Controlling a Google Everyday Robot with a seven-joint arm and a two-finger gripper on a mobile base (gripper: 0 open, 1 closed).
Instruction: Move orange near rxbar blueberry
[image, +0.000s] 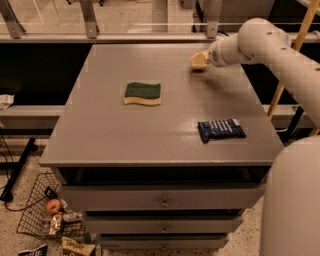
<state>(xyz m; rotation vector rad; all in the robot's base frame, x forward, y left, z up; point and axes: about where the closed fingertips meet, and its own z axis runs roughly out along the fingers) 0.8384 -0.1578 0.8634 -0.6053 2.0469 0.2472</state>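
pincer (199, 60) well apart from rxbar blueberry (220, 129)

I see the table (100, 135) in the middle of the view, with drawers (164, 202) stacked under its front edge. On its top, the sponge (143, 93) lies a little left of the centre. The rxbar blueberry (220, 129) lies on the right side, near the front edge, well apart from the sponge. The gripper (199, 60) is over the far right part of the top, behind the rxbar blueberry and behind and right of the sponge. I cannot tell if it touches the surface. The arm (260, 42) extends to it from the right side. On the floor, at the front left of the table, stands a basket (32, 210), and an apple (53, 206) lies in it.
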